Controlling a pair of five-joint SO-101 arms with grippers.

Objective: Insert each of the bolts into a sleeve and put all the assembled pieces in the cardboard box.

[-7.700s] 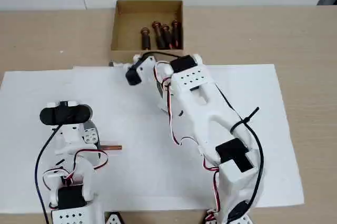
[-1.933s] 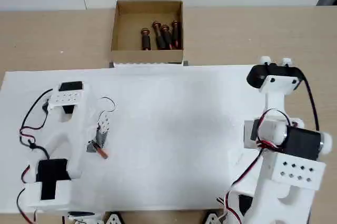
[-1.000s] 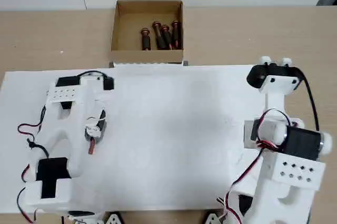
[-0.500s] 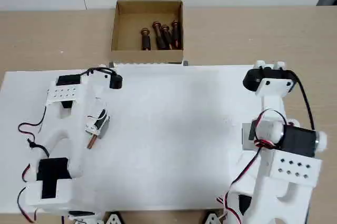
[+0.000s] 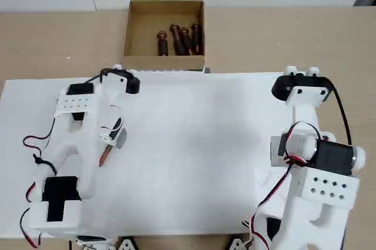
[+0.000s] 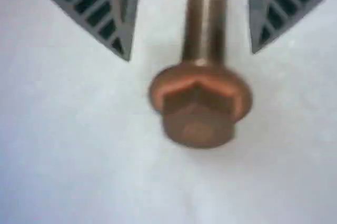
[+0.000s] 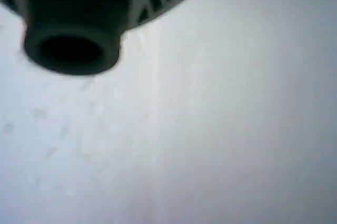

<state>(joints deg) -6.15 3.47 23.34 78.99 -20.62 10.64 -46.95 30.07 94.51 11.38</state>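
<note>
L end effector (image 5: 113, 137) is open around a copper bolt (image 5: 106, 155) over the L side of the sheet. R end effector (image 5: 278, 148) sits tucked close to its own arm w/ a dark sleeve (image 7: 71, 50) in its grip, as best I can judge.

Biggest first: the tan surface (image 5: 264, 39) carries a white paper sheet (image 5: 194, 156), prob. so small parts stand out. Just past the sheet's far edge sits the cardboard box (image 5: 165, 62), roughly btwn the two arms, so either could drop into it. Four assembled pieces (image 5: 179, 37) lie inside, centre-to-R. The bolt is tilted and lies on the paper, not yet picked up. The sleeve's open bore faces outward, for mating I'd say. Bolt and sleeve are well apart, so the insert isn't on yet.

Views: high view gives layout and that gap. L wrist view adds the hex flange head and the ribbed fingers (image 6: 100, 8) standing off the shank either side near their tips, so the bolt isn't gripped yet. R wrist view adds the sleeve's hollow mouth over bare paper.
</note>
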